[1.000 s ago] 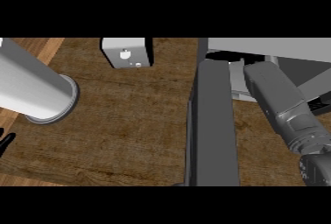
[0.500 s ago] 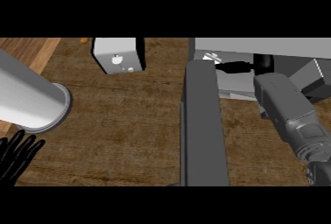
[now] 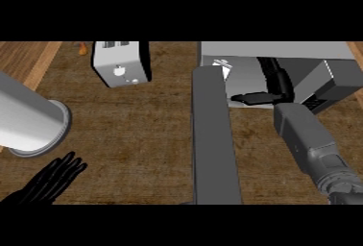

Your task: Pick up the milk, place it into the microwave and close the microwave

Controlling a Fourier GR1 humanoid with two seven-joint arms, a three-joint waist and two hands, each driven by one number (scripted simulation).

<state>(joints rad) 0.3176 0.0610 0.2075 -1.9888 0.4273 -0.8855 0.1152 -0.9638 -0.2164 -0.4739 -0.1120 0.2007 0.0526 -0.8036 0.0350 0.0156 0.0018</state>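
Grey box-shaped microwave [image 3: 284, 50]: set at the upper right of the brown wooden counter top, light grey top face, cavity exposed. Its long dark grey door [image 3: 214, 144] is swung fully open and is seen edge-on as a straight slab running from the cavity's left side toward the lower edge of the view.

White milk carton [image 3: 223, 67]: partly seen at the left front of the lit cavity, just right of the door's hinge end; dark markings are borne on its face.
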